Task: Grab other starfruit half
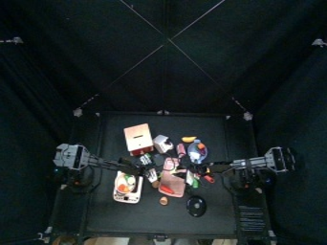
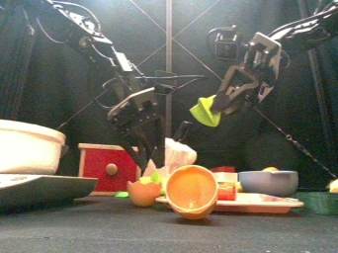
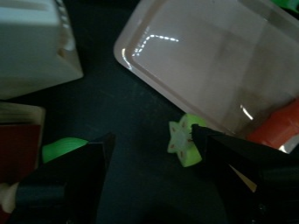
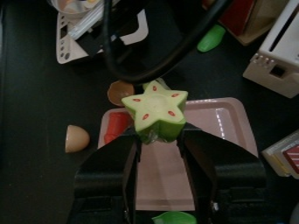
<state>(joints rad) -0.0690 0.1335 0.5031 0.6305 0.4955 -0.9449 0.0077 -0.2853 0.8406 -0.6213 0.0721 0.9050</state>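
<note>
Lowering squarely seemed wise, since the left gripper (image 3: 152, 162) hung spread wide over the starfruit half (image 3: 186, 143) lying on the tabletop just beside the tray's (image 3: 222, 61) edge, while the right gripper (image 4: 160, 144) clenched another half (image 4: 156, 112).

Dim pen; glare on tray (image 3: 222, 61)

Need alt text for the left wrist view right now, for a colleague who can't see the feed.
The left gripper hangs open above the dark table, with a green starfruit half lying between its jaws, close to one of them and not gripped. A pale pink tray lies just beyond the fruit, with a red object at its edge.
</note>
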